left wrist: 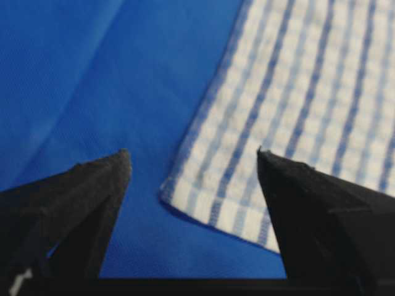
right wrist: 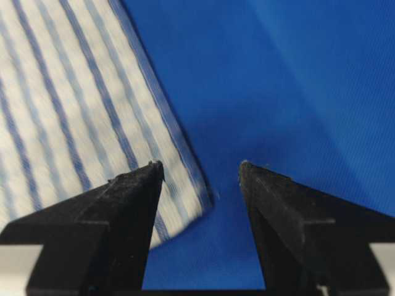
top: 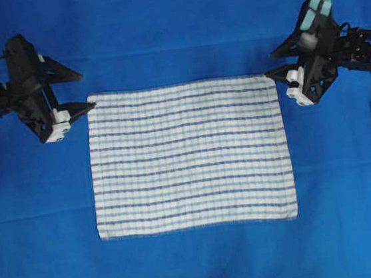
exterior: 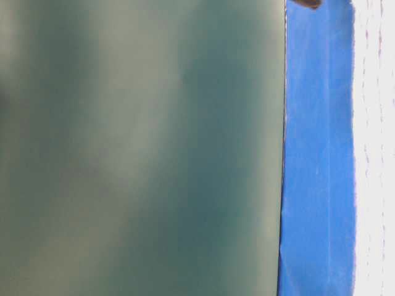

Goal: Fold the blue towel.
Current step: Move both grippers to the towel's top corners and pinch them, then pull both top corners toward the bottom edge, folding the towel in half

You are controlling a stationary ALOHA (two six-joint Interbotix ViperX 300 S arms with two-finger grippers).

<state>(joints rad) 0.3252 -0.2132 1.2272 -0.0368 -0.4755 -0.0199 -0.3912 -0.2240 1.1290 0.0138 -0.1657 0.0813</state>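
From above, the white towel with blue stripes (top: 190,156) is seen lying flat and spread out in the middle of the blue table cover (top: 172,20). The left gripper (top: 85,90) is held wide open just beside the towel's top left corner. The right gripper (top: 269,63) is also held open, just beside the top right corner. Nothing is gripped by either one.

From table level, most of the picture is filled by a blurry dark green surface (exterior: 142,148). A strip of the blue cover (exterior: 315,154) and a bright white band (exterior: 375,148) are seen at the right.

From the left wrist, a towel corner (left wrist: 185,197) is seen between the two spread black fingers (left wrist: 92,191).

From the right wrist, a towel corner (right wrist: 191,203) is seen between the open fingers (right wrist: 129,203), with one finger over its edge
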